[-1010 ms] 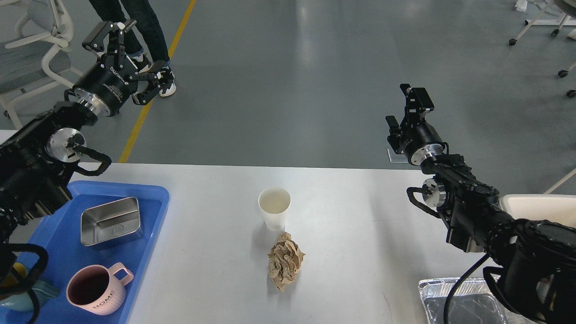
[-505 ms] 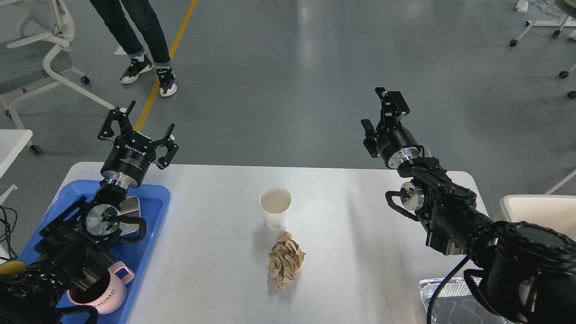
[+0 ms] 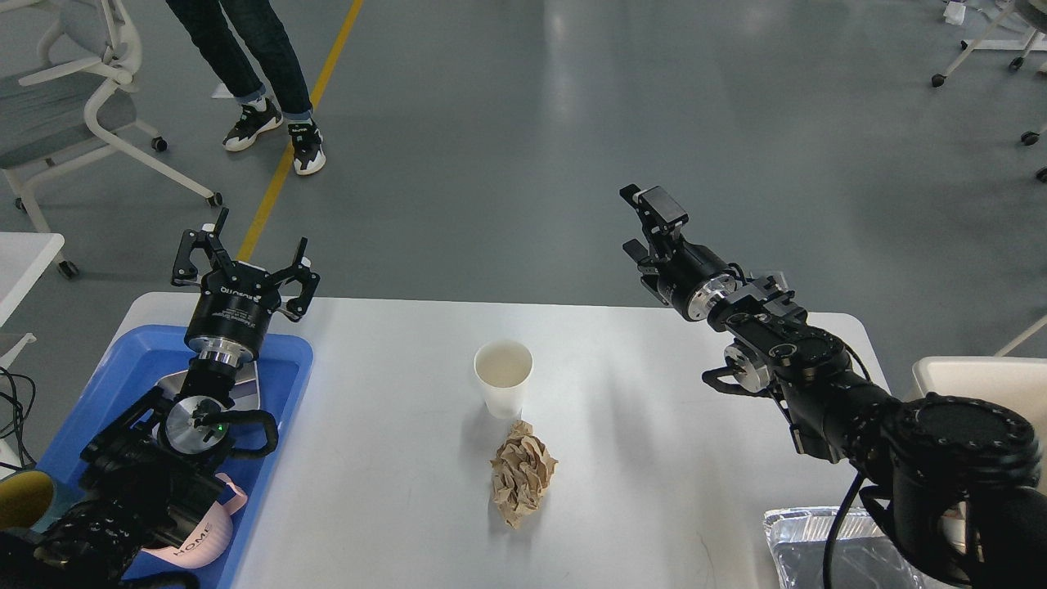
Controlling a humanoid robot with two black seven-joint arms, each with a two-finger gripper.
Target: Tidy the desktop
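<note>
two loose items at centre of desktop, our work surface spanning lower view: white paper cup upright, crumpled brown paper just nearside of it. we judge both are left for clearing. blue tray at left, for keepers by our guess, with pink mug and metal tin, both half hidden under our arm. left gripper fingers spread, empty, above tray's far edge. right gripper raised, edge-on; finger state we cannot tell. foil tray, cream bin cut off right.
</note>
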